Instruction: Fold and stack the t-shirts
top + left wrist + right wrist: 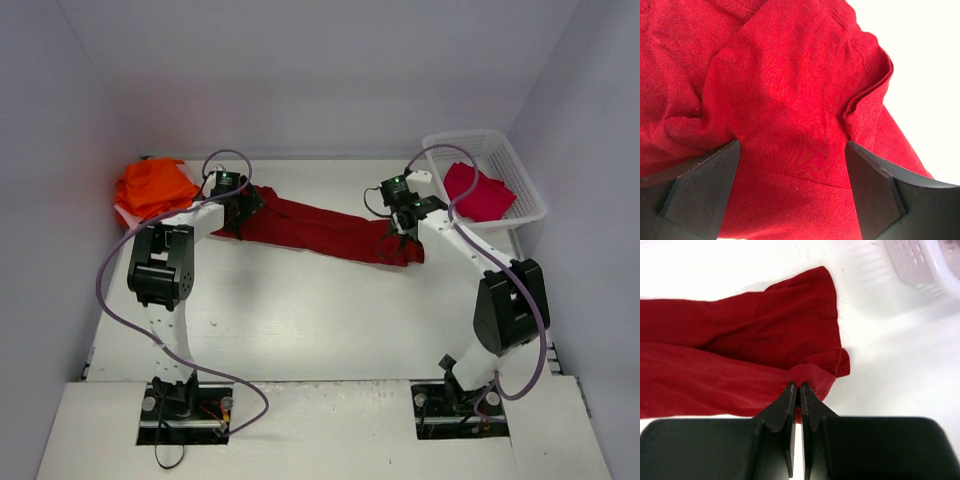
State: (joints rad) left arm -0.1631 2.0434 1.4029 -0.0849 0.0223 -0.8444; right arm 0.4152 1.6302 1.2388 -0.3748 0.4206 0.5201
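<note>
A large dark red t-shirt [320,228] lies stretched in a long band across the table. My left gripper [243,205] is down over its left end, open, with the fingers straddling bunched red cloth [790,85]. In the left wrist view the left gripper [791,150] has cloth between its fingers but no grip on it. My right gripper [397,235] is at the shirt's right end. In the right wrist view the right gripper [800,385] is shut, pinching a fold at the edge of the dark red t-shirt [740,340]. Bright orange t-shirts [155,185] are piled at the far left. A crimson t-shirt [480,190] lies in the basket.
A white lattice basket [530,185] stands at the back right, close to my right gripper, and its corner [920,265] shows in the right wrist view. Grey walls close in the table on three sides. Purple cables loop from both arms.
</note>
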